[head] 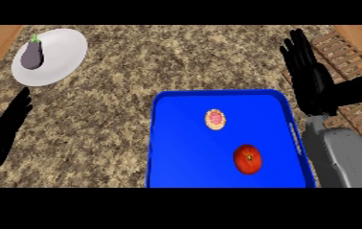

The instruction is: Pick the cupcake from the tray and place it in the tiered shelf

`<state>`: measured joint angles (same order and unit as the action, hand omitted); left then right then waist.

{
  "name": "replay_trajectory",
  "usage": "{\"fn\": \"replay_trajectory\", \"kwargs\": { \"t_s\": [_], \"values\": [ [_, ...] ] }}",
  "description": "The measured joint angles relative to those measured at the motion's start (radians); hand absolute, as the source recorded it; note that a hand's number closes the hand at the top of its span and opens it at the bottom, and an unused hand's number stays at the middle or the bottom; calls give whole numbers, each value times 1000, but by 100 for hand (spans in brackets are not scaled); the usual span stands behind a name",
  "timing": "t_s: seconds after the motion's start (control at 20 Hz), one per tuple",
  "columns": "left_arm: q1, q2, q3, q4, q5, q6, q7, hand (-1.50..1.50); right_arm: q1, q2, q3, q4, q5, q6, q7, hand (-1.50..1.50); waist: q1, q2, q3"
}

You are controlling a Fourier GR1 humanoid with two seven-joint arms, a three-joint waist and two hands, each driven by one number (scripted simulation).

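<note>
Cupcake (216,119) on tray (176,142), tomato (248,159) near

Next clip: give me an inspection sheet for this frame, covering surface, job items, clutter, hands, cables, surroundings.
Surface: speckled granite counter.
Job's things: cupcake on the blue tray, untouched; slatted wooden tiered shelf at the far right, partly behind the right hand.
Clutter: tomato on the tray, nearer than the cupcake; eggplant on a white plate, far left.
Hands: right hand open, fingers up, right of the tray; left hand at the left edge, fingers straight, holding nothing.
Cables: nothing seen.
Surroundings: wood strip at the top left corner.
</note>
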<state>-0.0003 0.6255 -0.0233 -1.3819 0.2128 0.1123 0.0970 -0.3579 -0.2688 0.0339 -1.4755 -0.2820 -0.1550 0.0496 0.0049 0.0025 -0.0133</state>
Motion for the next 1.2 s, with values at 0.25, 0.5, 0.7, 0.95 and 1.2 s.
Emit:
{"fn": "replay_trajectory", "kwargs": {
  "t_s": [0.25, 0.5, 0.7, 0.95, 1.2],
  "values": [
    [-22, -97, -10, 36, 44, 0, 48, 0, 44, -105, -35, -50, 61, 29, -35, 150, -16, -3, 9],
    [-35, -196, -30, 42, 96, 5, 74, 0, 119, -234, -27, 8, 231, -12, 21, -150, -23, -6, 3],
    [-42, -240, -43, 21, 96, 25, 103, 0, 170, -233, -36, 12, 226, 22, -25, -150, -9, -16, 0],
    [-46, -271, -52, 25, 92, 19, 119, 0, 249, -272, -30, -49, 181, 155, -40, -150, -11, -13, 14],
    [-27, -289, -56, 11, 81, 16, 114, 0, 288, -335, -5, -227, 128, 267, 111, -150, -15, -13, 19]
  ]
}}
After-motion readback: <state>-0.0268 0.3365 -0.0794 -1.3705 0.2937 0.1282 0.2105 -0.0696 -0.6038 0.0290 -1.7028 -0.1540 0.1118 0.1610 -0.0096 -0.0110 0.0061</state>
